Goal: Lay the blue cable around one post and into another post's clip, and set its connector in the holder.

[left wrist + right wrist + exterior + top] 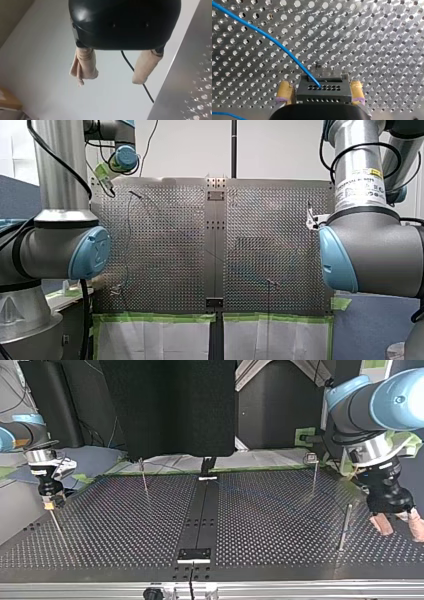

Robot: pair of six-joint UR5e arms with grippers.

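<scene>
My right gripper [320, 90] clamps the connector [323, 96] near the table's [374, 37] edge, my left gripper [110, 78] hangs open; I should keep it level, blue cable [274, 42] trailing slack.

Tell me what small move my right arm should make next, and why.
Probably keep my right gripper shut on the connector and ease it into the holder. The blue cable runs loose from the connector over the table, and the front and top views show it already running by way of the posts. My left gripper is open, empty, beside the table's edge.
</scene>
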